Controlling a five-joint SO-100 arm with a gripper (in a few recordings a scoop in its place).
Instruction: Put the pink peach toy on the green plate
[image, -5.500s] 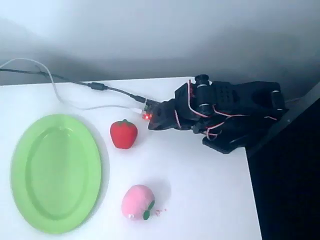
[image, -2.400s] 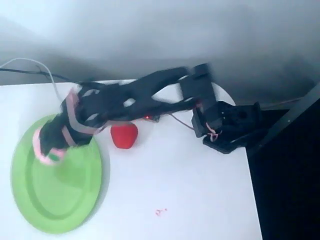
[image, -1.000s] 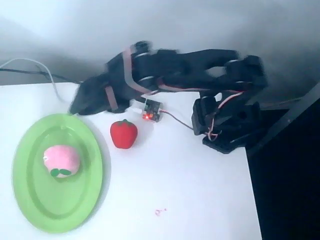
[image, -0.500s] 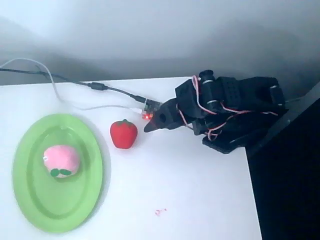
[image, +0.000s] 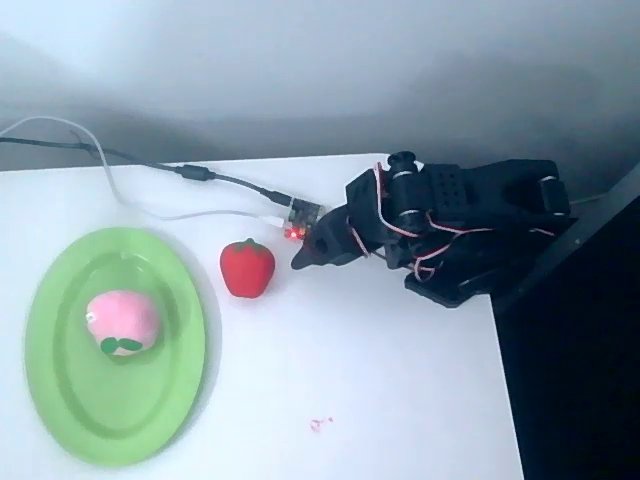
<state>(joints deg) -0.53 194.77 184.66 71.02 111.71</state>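
The pink peach toy (image: 121, 320) lies on the green plate (image: 60, 400) at the left of the overhead view, leaf toward the front. My black arm is folded up at the right over its base, far from the plate. Its gripper (image: 304, 255) points left with the jaws together and nothing between them, just right of the red strawberry toy (image: 247, 267).
Black and white cables (image: 130, 165) run along the table's back edge to a small board with a red light (image: 300, 222). The table's right edge (image: 505, 390) drops off beside the arm base. A tiny red scrap (image: 320, 424) lies near the front.
The arm carried the peach from the table's front to the plate, let it go, then drew back right and folded over its base. Over the last half second it barely moved.
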